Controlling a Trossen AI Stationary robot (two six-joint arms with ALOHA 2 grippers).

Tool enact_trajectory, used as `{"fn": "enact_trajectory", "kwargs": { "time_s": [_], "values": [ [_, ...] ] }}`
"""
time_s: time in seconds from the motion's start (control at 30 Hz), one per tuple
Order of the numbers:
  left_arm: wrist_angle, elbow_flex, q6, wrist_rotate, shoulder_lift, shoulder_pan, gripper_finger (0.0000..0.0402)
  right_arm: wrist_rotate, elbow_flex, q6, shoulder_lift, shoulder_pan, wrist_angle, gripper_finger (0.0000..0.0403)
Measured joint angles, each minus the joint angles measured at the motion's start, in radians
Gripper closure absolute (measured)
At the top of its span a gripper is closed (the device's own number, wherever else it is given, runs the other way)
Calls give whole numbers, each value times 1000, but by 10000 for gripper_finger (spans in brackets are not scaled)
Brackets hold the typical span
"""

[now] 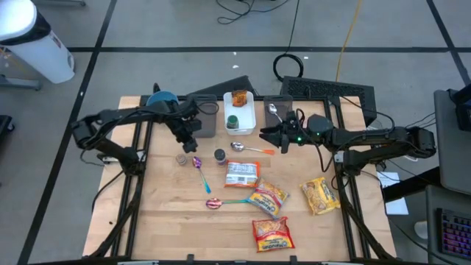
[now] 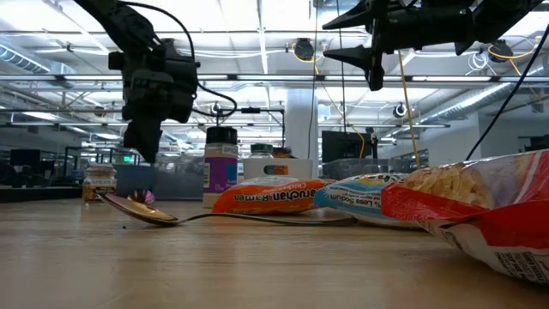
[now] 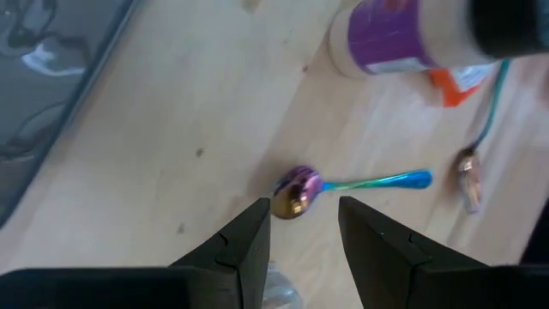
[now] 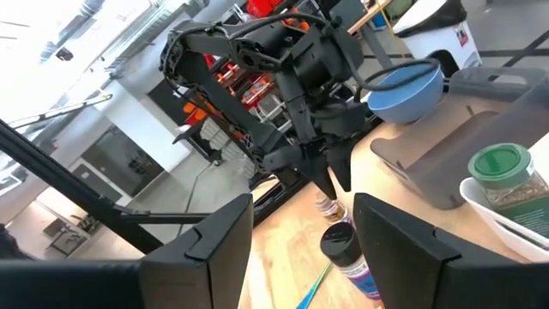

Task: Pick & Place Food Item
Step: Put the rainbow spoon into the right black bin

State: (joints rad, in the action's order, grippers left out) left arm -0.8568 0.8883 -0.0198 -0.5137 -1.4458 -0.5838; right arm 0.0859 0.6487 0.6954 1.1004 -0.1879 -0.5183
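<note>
A small clear jar (image 1: 181, 158) stands upright on the wooden table. My left gripper (image 1: 191, 141) hangs open just above the table beside it, slanting down with nothing between its fingers (image 3: 304, 232). Past its tips lie a rainbow-coloured spoon (image 3: 296, 190) and a purple-labelled, dark-lidded jar (image 1: 219, 155). Several ramen packets (image 1: 241, 173) (image 1: 267, 197) lie flat toward the table's near right. My right gripper (image 1: 268, 137) is open and level, well above the table (image 2: 324, 39).
At the far edge stand a white bin (image 1: 240, 121) holding an orange box and a green-lidded jar (image 4: 502, 172), two grey bins (image 1: 206, 118) (image 1: 278, 109) and a blue bowl (image 1: 162, 98). An orange-handled spoon (image 1: 250, 148) and a second coloured spoon (image 1: 221, 202) lie mid-table.
</note>
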Motion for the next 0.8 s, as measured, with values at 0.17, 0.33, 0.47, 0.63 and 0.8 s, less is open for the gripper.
{"fn": "enact_trajectory", "kwargs": {
  "time_s": [0.17,0.33,0.47,0.63,0.8],
  "values": [
    [-17,0,31,2,-23,2,252,-4,0,-11,0,0,0,206],
    [-25,0,46,-9,-42,3,252,-5,0,-26,0,0,0,206],
    [-36,-1,69,-9,-60,6,252,-6,0,-27,0,0,1,206],
    [-37,-11,74,-8,-92,6,252,-6,0,-27,0,0,8,206],
    [-32,-12,77,-9,-106,7,252,-6,0,-27,0,0,27,206]
  ]
}}
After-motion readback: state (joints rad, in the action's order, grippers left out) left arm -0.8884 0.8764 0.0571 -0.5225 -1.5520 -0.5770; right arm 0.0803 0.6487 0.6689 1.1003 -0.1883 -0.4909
